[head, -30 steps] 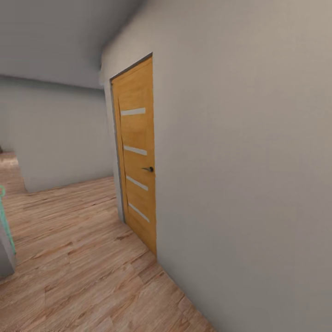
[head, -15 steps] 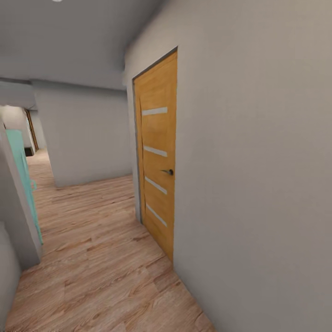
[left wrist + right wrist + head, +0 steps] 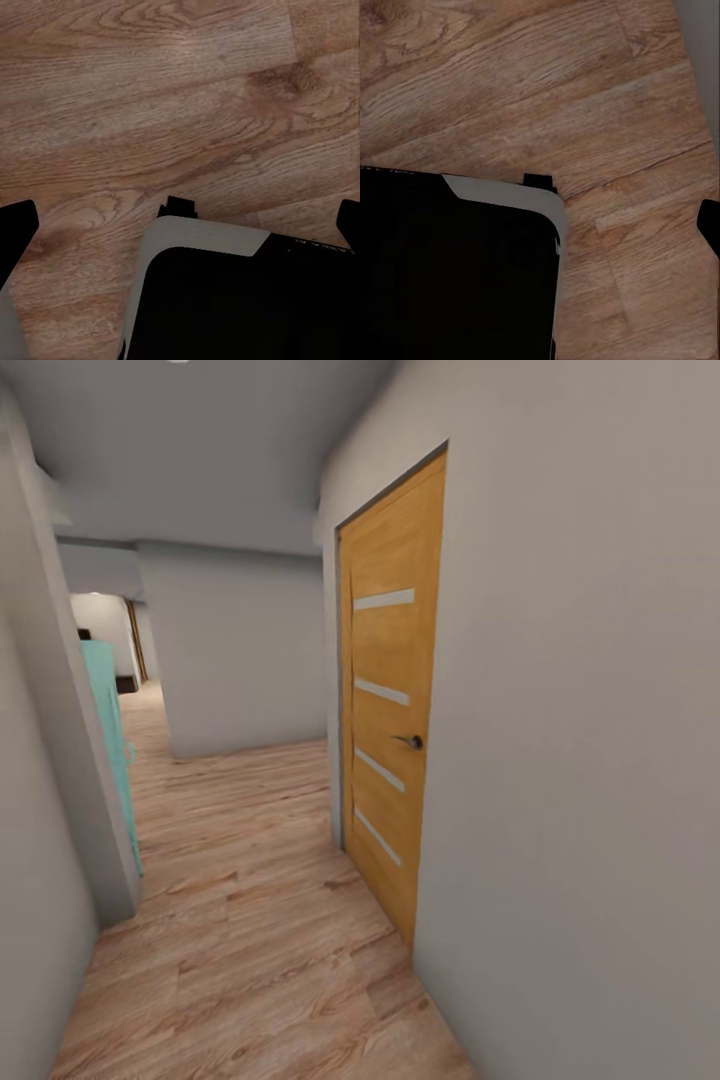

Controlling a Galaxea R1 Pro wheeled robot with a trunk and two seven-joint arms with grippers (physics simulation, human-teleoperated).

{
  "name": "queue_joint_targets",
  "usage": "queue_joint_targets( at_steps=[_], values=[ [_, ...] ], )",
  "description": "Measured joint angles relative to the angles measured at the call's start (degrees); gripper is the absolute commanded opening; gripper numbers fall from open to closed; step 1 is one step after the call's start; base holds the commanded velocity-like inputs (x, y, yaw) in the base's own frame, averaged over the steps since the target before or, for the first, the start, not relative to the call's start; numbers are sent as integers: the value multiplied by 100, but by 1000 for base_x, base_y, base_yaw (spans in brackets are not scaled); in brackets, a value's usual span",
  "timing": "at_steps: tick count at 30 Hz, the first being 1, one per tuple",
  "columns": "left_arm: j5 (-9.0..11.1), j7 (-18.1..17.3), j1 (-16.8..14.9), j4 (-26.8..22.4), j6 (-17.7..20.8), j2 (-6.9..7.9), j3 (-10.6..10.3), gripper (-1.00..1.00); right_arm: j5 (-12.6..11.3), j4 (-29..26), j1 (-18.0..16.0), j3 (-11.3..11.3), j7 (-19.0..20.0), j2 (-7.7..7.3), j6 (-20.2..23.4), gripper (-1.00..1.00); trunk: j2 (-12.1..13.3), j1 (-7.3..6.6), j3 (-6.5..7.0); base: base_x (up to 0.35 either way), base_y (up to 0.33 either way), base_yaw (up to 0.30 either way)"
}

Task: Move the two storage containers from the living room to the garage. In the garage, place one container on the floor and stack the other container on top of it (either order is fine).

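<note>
I am in a hallway with a light wood plank floor [image 3: 250, 920]; the two storage containers are out of view. My left gripper [image 3: 181, 225] hangs open over the planks, its dark fingertips [image 3: 16, 229] far apart with nothing between them. One dark fingertip [image 3: 709, 225] of my right gripper sits far out to the side, as on an open gripper, and it holds nothing. Both wrist views look down on my own black and grey base [image 3: 225, 292].
An orange wooden door [image 3: 390, 710] with a dark handle [image 3: 410, 741] stands shut in the grey wall [image 3: 580, 760] close on my right. A teal cabinet [image 3: 108, 740] juts out on the left. The corridor [image 3: 200, 760] runs ahead past a grey wall corner.
The whole head view has shifted: the orange door now sits further right, and the left wall, the teal cabinet and the far corridor have come into sight. The camera moved, not the things.
</note>
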Motion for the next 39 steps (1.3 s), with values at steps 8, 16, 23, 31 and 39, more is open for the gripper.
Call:
queue_joint_targets(
  at_steps=[8, 16, 23, 31, 39],
  values=[
    [0, 0, 0, 0, 0, -4, 0, 100, 0, 0, 0, 0, 0, 4, 0, 100, 0, 0, 0, 246, 0, 273],
    [7, 0, 0, 4, 0, -14, 0, 100, 0, 0, 0, 0, 3, 12, 1, 100, 0, 0, 0, 246, 0, 273],
    [5, 0, 0, 0, 0, -18, 0, 100, 0, 0, -1, 0, 3, 8, -9, 100, 0, 0, 0, 246, 0, 273],
    [2, 0, 0, 4, 0, -18, 0, 100, 0, 0, 0, -1, 4, 1, -10, 100, 0, 0, 0, 269, 0, 259],
    [0, 0, 0, 1, 0, -18, 0, 100, 0, 0, 0, 0, 9, -8, -9, 100, 0, -1, 0, 313, 0, 40]
  ],
)
